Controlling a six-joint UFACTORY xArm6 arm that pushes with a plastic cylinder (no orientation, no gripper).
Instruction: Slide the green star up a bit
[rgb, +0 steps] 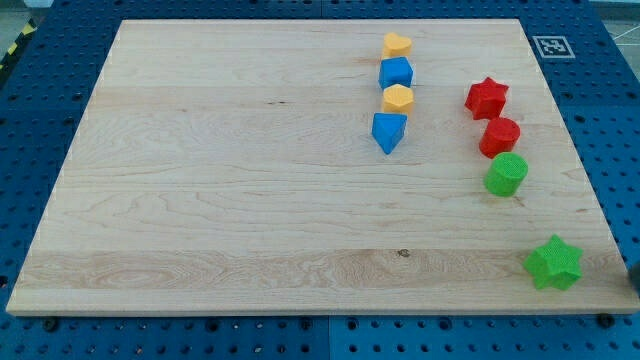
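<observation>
Item 1, task piece: green star (553, 263). You find it at about 4 o'clock from the board's centre, close to the lower right corner of the tabletop (220, 200), lying flat and touching no other block.

Item 2: green cylinder (506, 174), at 11 o'clock from the star, well apart from it.

Item 3: red pair. A red star (487, 97) sits at the view's top of the right-hand group; a red cylinder lies just beside it at 5 o'clock, and just above the green cylinder.

Item 4: centre column, four pieces running from 12 to 6 o'clock: a yellow heart-like block (396, 45), a blue cube-like block (396, 72), a yellow hexagonal block (398, 99) and a blue pointed block (388, 131). Neighbours sit very close; you cannot tell whether they touch.

Item 5, tool: the tip does not clearly show. A dark sliver at the view's right edge, at 3 o'clock from the star, may be the rod, but you cannot confirm it. The rod has no jaws, so there is nothing to release or clench, and its contact state cannot be told.

Progress, as a judgement: the push appears not yet begun. The star rests low on the board. What remains is to bring the tip in at 6 o'clock of the star and nudge it toward 12 o'clock, stopping short of the green cylinder.
</observation>
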